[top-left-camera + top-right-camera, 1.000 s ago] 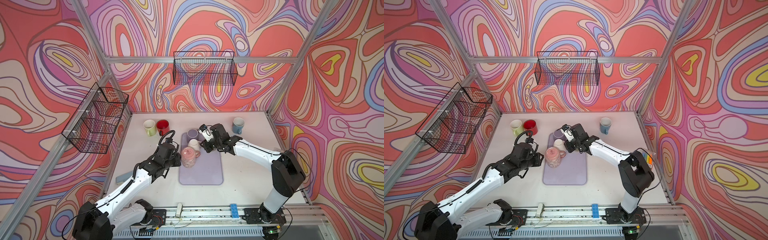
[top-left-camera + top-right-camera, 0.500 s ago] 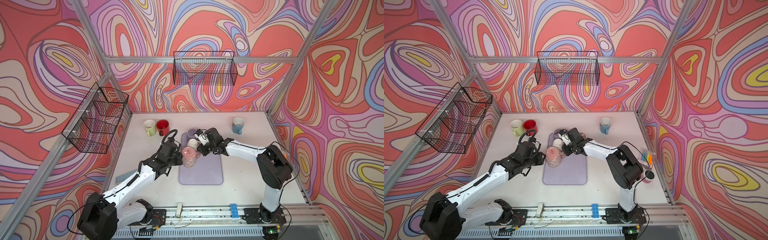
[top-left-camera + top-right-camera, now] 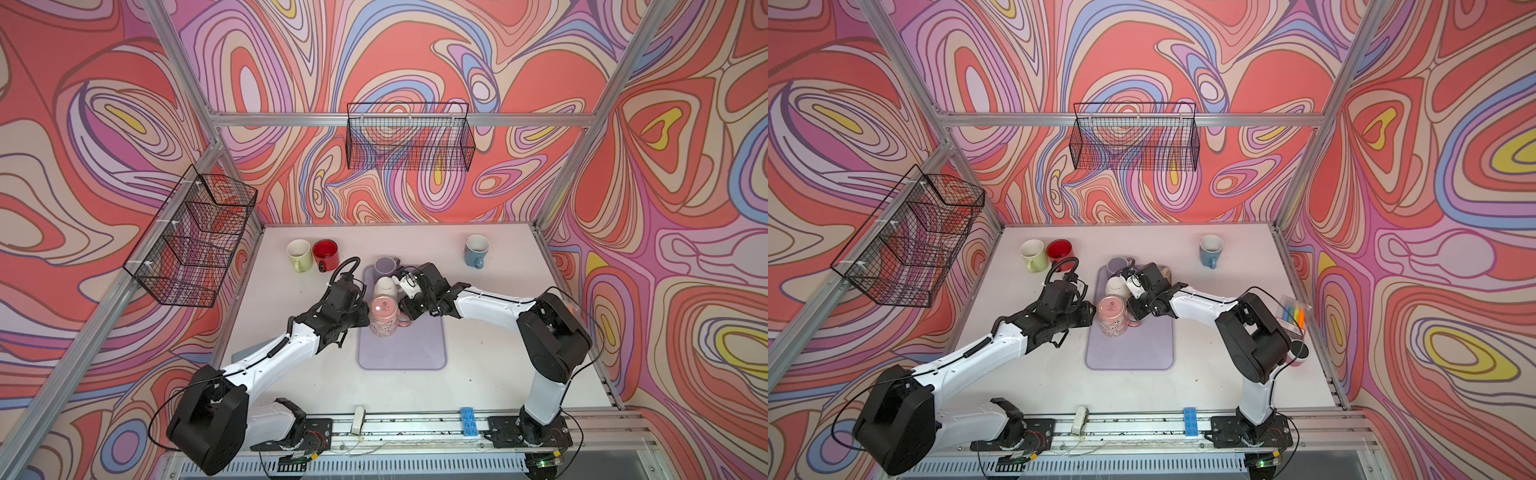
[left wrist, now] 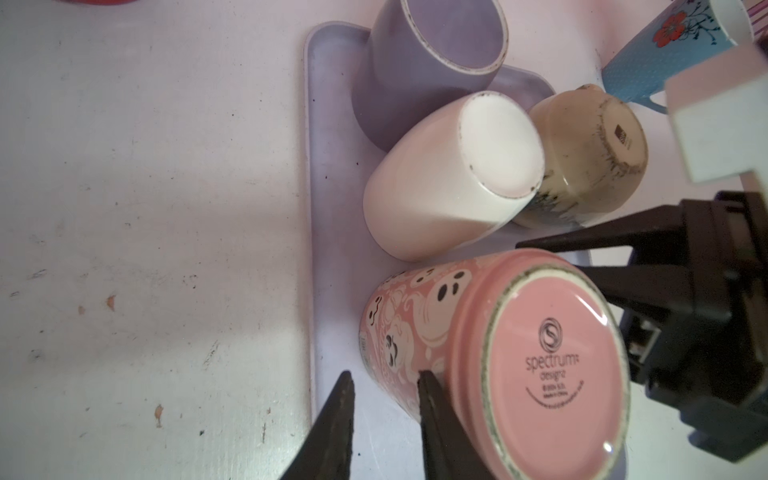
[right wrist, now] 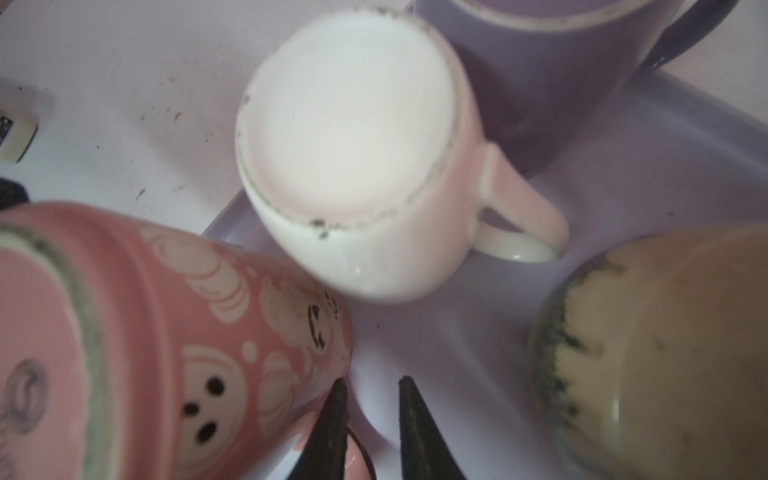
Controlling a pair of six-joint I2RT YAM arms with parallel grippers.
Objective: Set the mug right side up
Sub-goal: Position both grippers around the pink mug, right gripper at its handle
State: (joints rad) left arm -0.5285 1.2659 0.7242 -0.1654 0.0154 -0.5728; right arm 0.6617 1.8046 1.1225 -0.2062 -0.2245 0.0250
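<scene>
I see the pink ghost-print ceramic mug (image 3: 383, 318) upside down on the lavender tray (image 3: 403, 353); left gripper (image 4: 385, 378) slightly parted, empty, beside its wall; right gripper (image 5: 372, 380) narrow at the handle (image 3: 402, 323), can't tell if pinching

White mug (image 3: 383, 286) crowds pink mug (image 3: 384, 320); mat's (image 3: 403, 353) near half open.

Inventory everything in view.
pink ghost mug: one, pink, upside down on tray
white mug: one, white, upside down behind it
beige mug: one, beige, upside down beside white mug
lilac mug: one, lilac, upright, tray's far end
tray: one, lilac, table centre
green mug: one, green, upright, far left
red mug: one, red, upright beside it
blue mug: one, blue, upright, far right
wire baskets: two, black, left and back walls
blue brick: one, blue, front rail
left gripper: one, black, beside pink ghost mug
right gripper: one, black, by its handle
</scene>
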